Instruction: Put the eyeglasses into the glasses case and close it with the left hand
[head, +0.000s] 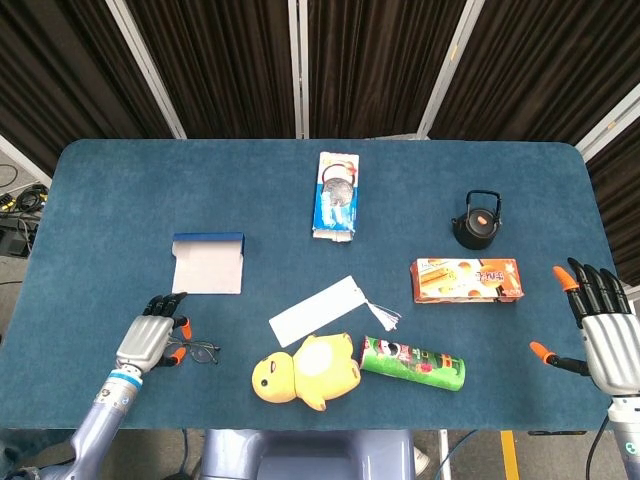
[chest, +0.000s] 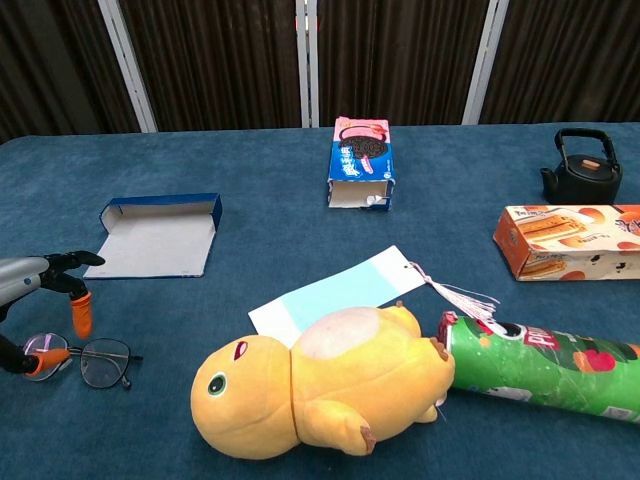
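1. The left hand (head: 150, 343) is over the eyeglasses (chest: 85, 360), fingers spread around the frame, not yet grasping
2. The glasses case (head: 207, 263) lies open behind them
3. The right hand (head: 607, 340) hovers released, apart

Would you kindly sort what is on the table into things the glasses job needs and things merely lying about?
Needed:
eyeglasses
open glasses case
left hand, fingers at the eyeglasses

Lying about:
cookie box
black teapot
orange snack box
paper tag
yellow plush toy
green chip can
right hand, empty and spread
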